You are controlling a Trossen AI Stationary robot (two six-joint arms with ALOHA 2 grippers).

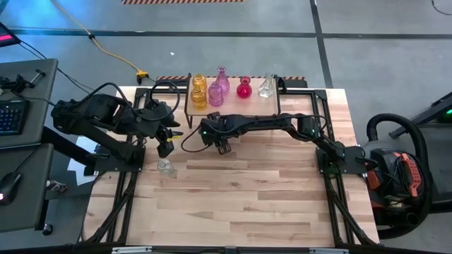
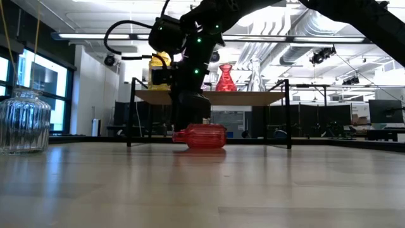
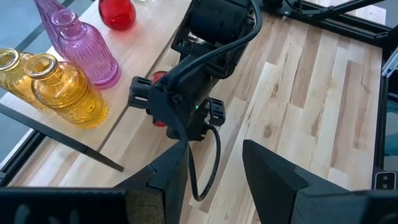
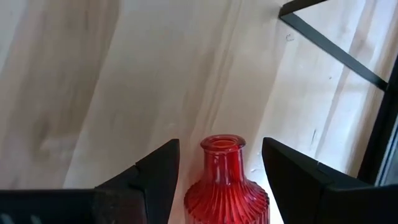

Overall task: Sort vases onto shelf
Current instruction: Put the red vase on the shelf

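A red vase [image 2: 201,136] lies on its side on the table, in front of the shelf [image 1: 247,106]. My right gripper [image 4: 221,144] is open and slants down over it. Its fingers stand on either side of the vase's neck [image 4: 221,155] and ribbed belly, and gaps show on both sides. Standing on the shelf are two yellow vases [image 1: 199,92], two pink vases [image 1: 219,88], a red vase [image 1: 244,87] and a clear vase [image 1: 266,87]. Another clear vase [image 1: 165,167] stands on the table. My left gripper [image 1: 166,144] hovers open above it, holding nothing.
The shelf's black legs [image 2: 288,114] stand just behind and beside the lying vase. The arms' black base frames [image 1: 120,190] run along the table's left and right sides. Bare wood lies toward the near edge [image 1: 233,212].
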